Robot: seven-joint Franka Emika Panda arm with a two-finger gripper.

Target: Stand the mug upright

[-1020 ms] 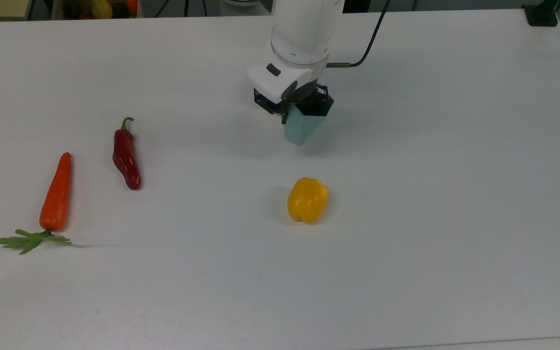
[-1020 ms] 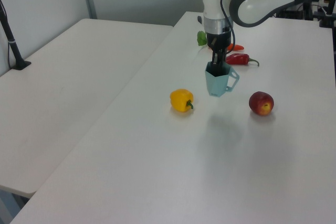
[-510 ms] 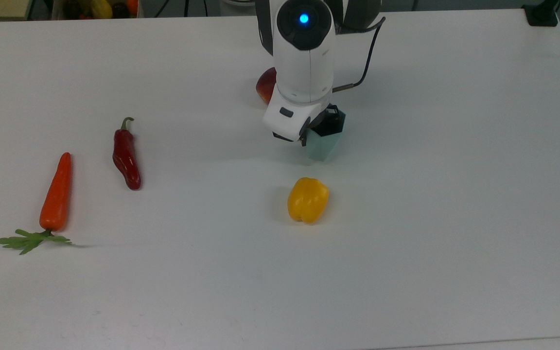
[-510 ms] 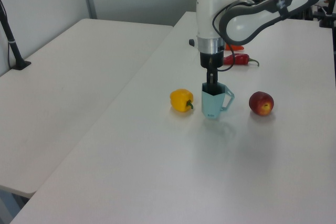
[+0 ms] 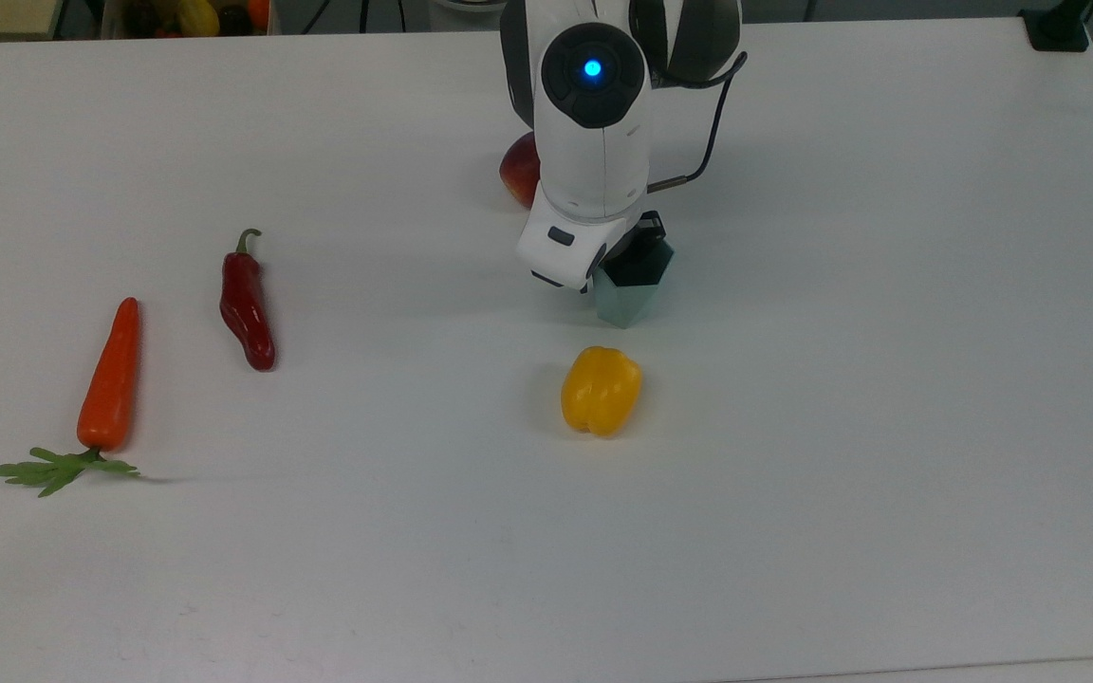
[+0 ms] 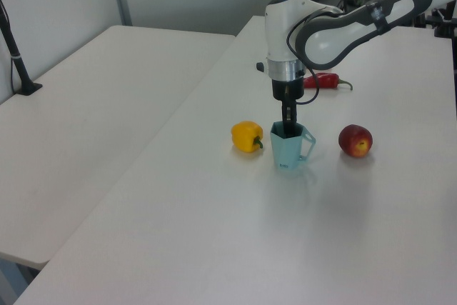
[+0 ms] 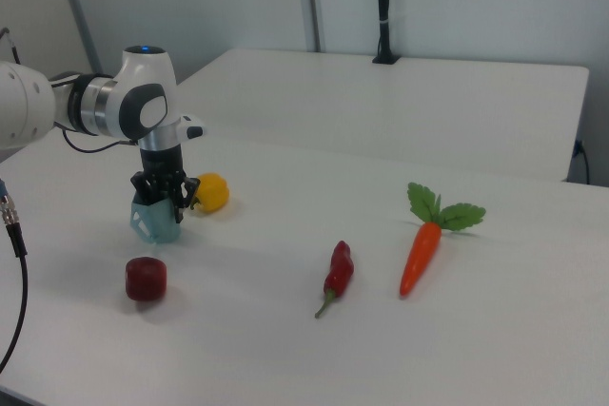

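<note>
In the top view my gripper [image 5: 630, 264] reaches down into the dark mouth of the mug [image 5: 624, 299], and the mug sits on the table [image 5: 888, 379] just above the yellow pepper [image 5: 601, 390], a little apart from it. The apple [image 5: 519, 169] peeks out from behind my wrist on the far side. The red chilli [image 5: 246, 302] and the carrot [image 5: 110, 378] lie well away toward the top view's left, out of my path.

In the left view the mug [image 6: 288, 146] stands mouth up, its base at or just off the table [image 6: 214, 233], handle pointing toward the apple [image 6: 355, 140]. My gripper [image 6: 287, 122] comes straight down on its rim, one finger inside, opening to release the wall. The yellow pepper [image 6: 247, 136] is just beside the mug.

In the right view the mug [image 7: 156, 220] looks upright under my gripper [image 7: 161, 193], with the apple [image 7: 146, 279] nearer the camera and the yellow pepper [image 7: 209, 192] behind.

I judge the turning finished and the mug as good as set down. What is left is to finish letting go of the rim and lift straight up without dragging or tipping it
</note>
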